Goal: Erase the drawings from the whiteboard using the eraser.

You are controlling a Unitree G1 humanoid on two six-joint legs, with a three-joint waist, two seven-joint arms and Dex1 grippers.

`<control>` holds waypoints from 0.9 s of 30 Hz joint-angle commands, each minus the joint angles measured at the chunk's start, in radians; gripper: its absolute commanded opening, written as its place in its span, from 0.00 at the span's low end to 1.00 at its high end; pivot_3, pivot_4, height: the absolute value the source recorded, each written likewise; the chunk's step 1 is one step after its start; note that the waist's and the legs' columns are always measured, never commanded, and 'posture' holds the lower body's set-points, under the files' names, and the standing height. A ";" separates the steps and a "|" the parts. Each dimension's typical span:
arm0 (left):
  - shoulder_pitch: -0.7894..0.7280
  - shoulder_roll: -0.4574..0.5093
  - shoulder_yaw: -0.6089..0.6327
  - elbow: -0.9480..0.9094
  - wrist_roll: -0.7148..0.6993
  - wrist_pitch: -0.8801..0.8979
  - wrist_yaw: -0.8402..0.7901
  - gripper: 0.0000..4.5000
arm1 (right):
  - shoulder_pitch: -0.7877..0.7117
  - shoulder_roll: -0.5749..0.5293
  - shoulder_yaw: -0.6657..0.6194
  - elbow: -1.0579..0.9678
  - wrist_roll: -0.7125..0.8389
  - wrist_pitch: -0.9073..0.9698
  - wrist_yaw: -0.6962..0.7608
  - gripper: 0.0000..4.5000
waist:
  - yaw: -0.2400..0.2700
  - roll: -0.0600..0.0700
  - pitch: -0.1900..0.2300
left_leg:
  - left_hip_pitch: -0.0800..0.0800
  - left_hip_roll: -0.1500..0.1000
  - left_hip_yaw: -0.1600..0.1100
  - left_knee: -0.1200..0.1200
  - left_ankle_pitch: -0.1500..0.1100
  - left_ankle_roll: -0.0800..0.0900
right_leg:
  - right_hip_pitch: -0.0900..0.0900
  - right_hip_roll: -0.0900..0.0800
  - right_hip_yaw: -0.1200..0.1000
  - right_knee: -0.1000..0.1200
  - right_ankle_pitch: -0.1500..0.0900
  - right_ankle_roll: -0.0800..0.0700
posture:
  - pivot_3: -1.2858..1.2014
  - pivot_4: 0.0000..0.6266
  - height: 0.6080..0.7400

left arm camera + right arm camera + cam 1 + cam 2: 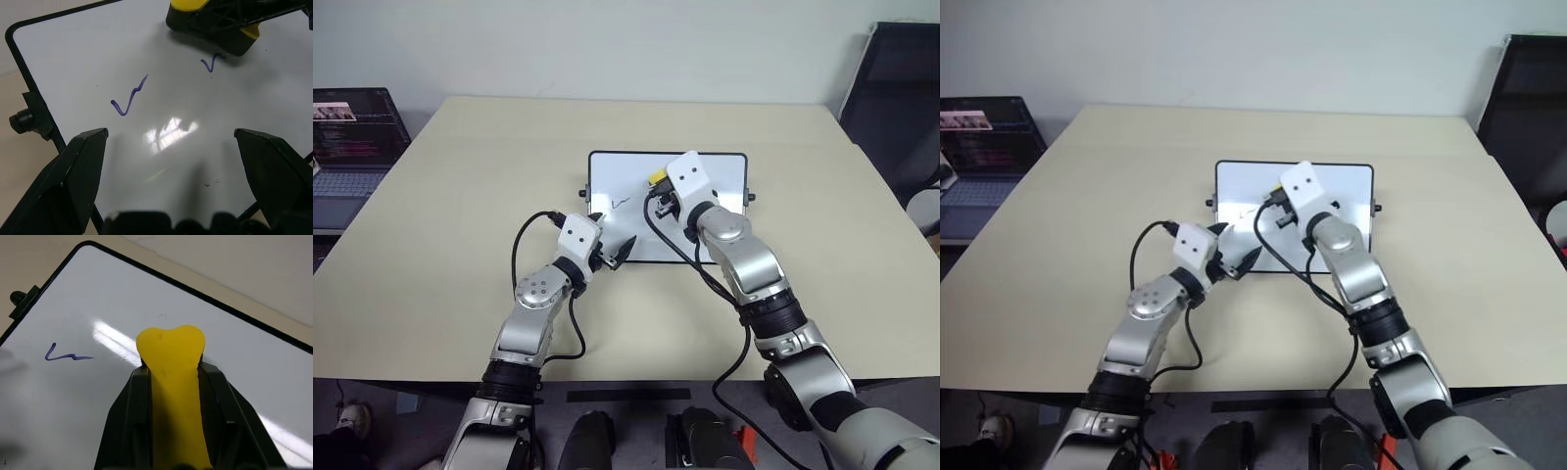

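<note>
second squiggle beside eraser

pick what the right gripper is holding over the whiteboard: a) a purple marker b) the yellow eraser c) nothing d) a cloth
b: the right gripper has its black fingers clamped on either side of the yellow eraser, held over the whiteboard near a purple drawing.
</note>
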 commanded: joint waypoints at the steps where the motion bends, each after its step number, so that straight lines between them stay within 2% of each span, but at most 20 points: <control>1: -0.022 0.006 0.013 -0.041 -0.002 -0.008 0.005 1.00 | -0.027 -0.016 0.009 0.004 -0.046 -0.035 -0.011 0.21 | 0.000 0.000 0.000 | 0.000 0.000 0.000 0.000 0.000 0.000 | 0.000 0.000 0.000 0.000 0.000 0.000 | 0.52 0.24 1.00; 27: -0.036 0.038 0.033 -0.039 -0.003 -0.005 0.003 1.00 | 0.234 -0.085 0.080 -0.234 -0.118 0.147 0.106 0.21 | 0.001 0.000 0.000 | 0.000 0.000 -0.001 0.001 0.000 0.000 | 0.001 0.000 -0.001 0.001 0.000 0.000 | 0.52 0.24 1.00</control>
